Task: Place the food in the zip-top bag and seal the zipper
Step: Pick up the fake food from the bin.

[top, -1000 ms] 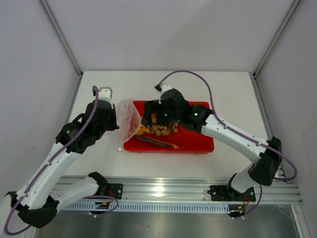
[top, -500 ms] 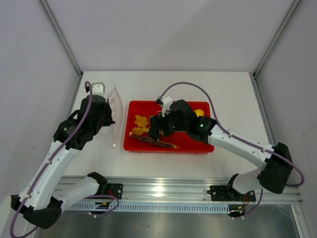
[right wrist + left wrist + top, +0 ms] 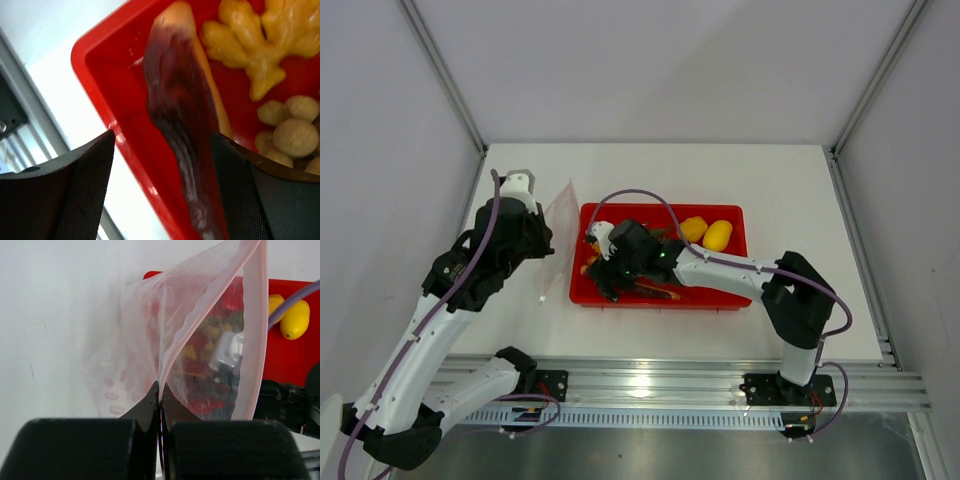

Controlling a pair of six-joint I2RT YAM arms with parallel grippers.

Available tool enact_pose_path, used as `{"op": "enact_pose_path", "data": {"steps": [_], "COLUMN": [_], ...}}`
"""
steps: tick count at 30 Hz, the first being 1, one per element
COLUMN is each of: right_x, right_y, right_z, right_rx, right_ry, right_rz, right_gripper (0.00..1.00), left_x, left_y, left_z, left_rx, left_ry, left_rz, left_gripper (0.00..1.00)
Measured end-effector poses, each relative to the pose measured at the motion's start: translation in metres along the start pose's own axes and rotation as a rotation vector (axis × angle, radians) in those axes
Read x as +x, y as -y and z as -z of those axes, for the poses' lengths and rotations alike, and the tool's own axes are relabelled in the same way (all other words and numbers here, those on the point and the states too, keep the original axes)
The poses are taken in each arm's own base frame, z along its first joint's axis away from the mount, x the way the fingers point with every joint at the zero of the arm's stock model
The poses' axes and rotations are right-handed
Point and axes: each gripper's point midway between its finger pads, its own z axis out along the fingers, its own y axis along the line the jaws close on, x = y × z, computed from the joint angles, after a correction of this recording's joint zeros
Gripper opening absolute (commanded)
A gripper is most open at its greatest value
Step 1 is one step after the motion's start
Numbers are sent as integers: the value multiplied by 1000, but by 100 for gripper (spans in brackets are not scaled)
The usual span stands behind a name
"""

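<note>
The white bench (image 3: 790,180) carries everything, with the red rectangular tray (image 3: 740,300) set mid-bench where both arms can reach it. Just off the tray's left end I have the clear zip-top bag with pink dots (image 3: 145,340) held up on edge, mouth turned toward the tray. I judge it is held that way so food can be fed straight in.

The left fingers (image 3: 150,415) are clamped tight on one lip of the bag, which lets the other lip fall away and the pinkish zipper strip (image 3: 255,315) gape. The bag looks empty, though through the film I can't be sure what is inside and what is behind.

All the food I can see is in the tray:
- two yellow egg-shaped fruits (image 3: 706,233) on the far side, right of middle
- orange chunks (image 3: 250,35) and small tan round fruits (image 3: 295,135) toward the left end
- long dark red-brown stick (image 3: 170,100) by the near wall

The right fingers (image 3: 85,185) stand wide, one either side of the stick and apparently clear of it, lined up to pinch it across its width.
</note>
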Motion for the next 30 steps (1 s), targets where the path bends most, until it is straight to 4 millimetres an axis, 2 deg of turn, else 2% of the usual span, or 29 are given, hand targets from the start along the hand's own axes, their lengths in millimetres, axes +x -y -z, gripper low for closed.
{"op": "enact_pose_path", "data": {"steps": [4, 7, 8, 11, 15, 16, 17, 18, 19, 22, 24, 27, 30], "right_x": [-15, -24, -26, -23, -17, -15, -14, -13, -14, -15, -16, -18, -38], "right_y": [1, -1, 0, 4, 14, 16, 18, 20, 24, 33, 39, 45, 51], "right_z": [-14, -26, -30, -38, -43, -44, -44, -44, -44, -43, -39, -18, 21], "right_rx": [21, 31, 39, 62, 101, 106, 112, 122, 141, 198, 240, 292, 324], "right_ry": [20, 29, 29, 18, 7, 7, 6, 5, 7, 18, 36, 64, 149], "right_rz": [50, 97, 108, 128, 130, 131, 132, 134, 136, 130, 117, 84, 25], "right_gripper": [77, 71, 65, 56, 51, 45, 30, 23, 10, 0, 0, 0, 0], "left_x": [5, 5, 4, 4, 4, 4, 4, 5, 5, 5, 6, 9, 10], "left_y": [2, 3, 2, 2, 2, 2, 2, 2, 2, 2, 1, 1, 2], "left_z": [-2, -1, -1, 0, -1, -2, -2, -2, -2, -3, -5, -7, -10], "left_rx": [13, 18, 18, 15, 12, 12, 12, 11, 11, 8, 4, -2, -4], "left_ry": [-16, -11, -10, -6, -9, -10, -11, -12, -12, -16, -22, -37, -46], "left_rz": [-3, -1, 0, 1, 0, -1, -1, -1, -1, -2, -2, 0, -2], "left_gripper": [1, 1, 1, 0, 1, 1, 1, 1, 1, 1, 1, 0, 1]}}
